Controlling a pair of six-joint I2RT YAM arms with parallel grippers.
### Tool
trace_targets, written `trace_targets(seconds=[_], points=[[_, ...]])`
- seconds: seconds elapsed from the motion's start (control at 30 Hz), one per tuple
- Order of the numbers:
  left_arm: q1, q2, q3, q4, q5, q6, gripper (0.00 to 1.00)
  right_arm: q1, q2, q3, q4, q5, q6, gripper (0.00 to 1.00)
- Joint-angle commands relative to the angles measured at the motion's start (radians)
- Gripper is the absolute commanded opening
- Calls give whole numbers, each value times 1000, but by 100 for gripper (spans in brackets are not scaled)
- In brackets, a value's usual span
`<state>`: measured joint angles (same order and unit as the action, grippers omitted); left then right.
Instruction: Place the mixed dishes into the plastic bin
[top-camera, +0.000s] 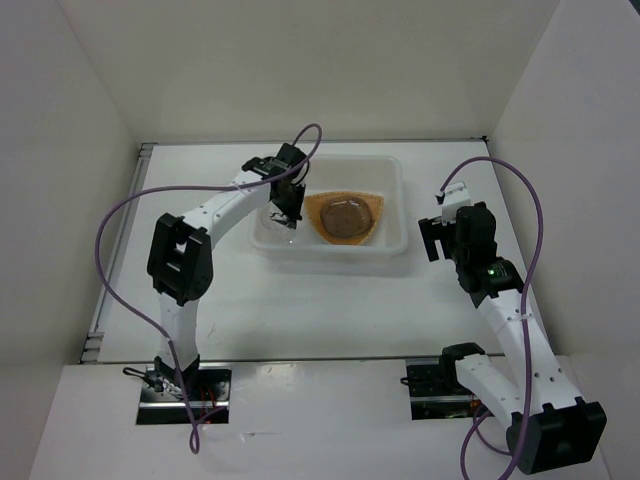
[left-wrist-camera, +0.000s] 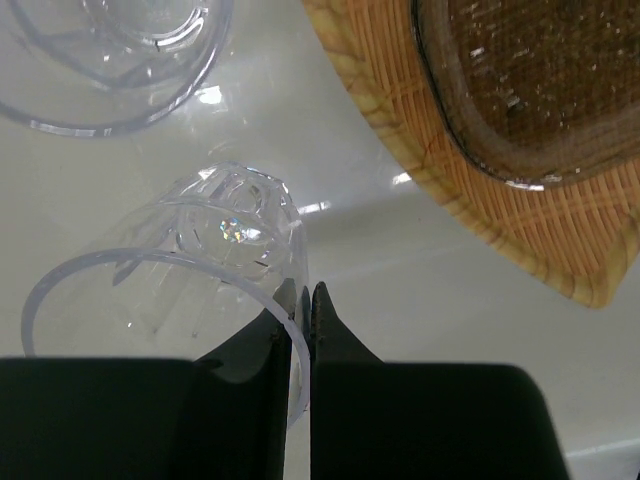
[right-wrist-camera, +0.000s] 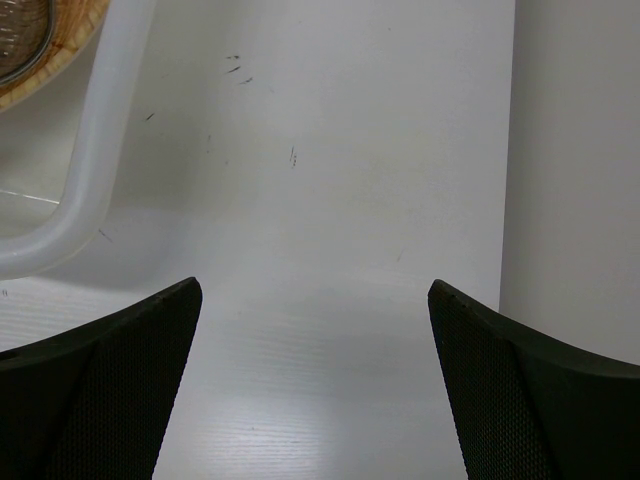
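The white table (top-camera: 300, 310) carries 1 thing directly: the translucent plastic bin (top-camera: 330, 262), standing toward the far side, roughly midway between left and right. In the right wrist view the bin's rounded corner rests on the tabletop, near a few small dark specks (right-wrist-camera: 240, 68), perhaps scratches.

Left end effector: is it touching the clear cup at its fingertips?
Touching. Left wrist view: left end effector pinches the rim of the clear cup.

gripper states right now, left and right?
left gripper: shut, pinching the rim of a clear cup.
right gripper: open, holding nothing.
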<state>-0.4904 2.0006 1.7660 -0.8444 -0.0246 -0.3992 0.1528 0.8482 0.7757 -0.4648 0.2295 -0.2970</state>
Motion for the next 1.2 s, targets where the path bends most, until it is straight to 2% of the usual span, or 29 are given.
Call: trace_targets(seconds=[0.0,0.03,0.1,0.17,0.2,0.3,0.33,0.47,0.53,0.57,0.6,0.7,0.73,0.8,0.83,0.87,0.97,1.0,1.1,1.17], points=[[-5,46,93,39,-32,-4,2,8,-15,-13,41,16,-2,98],[-5,68,110,27,-32,-4,4,8,-15,-13,41,16,-2,98],[-5,93,144,5,-32,6,14,8,-15,-13,51,16,-2,98],[-5,127,188,-10,-32,7,18,8,-24,-13,51,16,-2,98],[-5,127,197,-21,-32,7,32,8,-24,-13,51,16,-2,98],[-14,127,243,-42,-43,7,59,8,-24,-13,51,28,8,98],[-14,127,269,-70,-57,-6,74,8,-24,-13,51,39,9,98],[-53,46,470,-104,-113,-20,85,8,-15,-4,51,39,9,98],[-53,-43,547,-70,-139,-20,90,8,-15,7,26,13,-1,98],[-53,-131,537,-38,-149,-20,94,8,-15,20,12,-17,-1,98],[-53,-184,503,46,-175,-10,99,8,-27,34,-9,-34,-14,98],[-27,-429,200,248,-175,20,99,8,-40,65,-76,-145,-65,98],[-2,-551,24,281,-195,20,99,-1,-40,74,-93,-172,-92,98],[22,-675,-150,364,-221,5,99,-1,-40,85,-103,-185,-93,98],[33,-795,-236,392,-221,-9,99,-1,-40,94,-103,-176,-93,98],[42,-856,-389,439,-221,-30,99,-1,-40,94,-112,-176,-93,98],[67,-1066,-607,464,-264,-102,99,-1,-49,103,-112,-176,-82,98],[67,-1150,-647,464,-317,-122,99,-1,-64,77,-112,-176,-82,98],[76,-1264,-746,421,-385,-161,99,-1,-86,33,-48,-132,-68,98],[76,-1304,-760,410,-409,-161,99,-1,-86,23,-48,-131,-68,98]])
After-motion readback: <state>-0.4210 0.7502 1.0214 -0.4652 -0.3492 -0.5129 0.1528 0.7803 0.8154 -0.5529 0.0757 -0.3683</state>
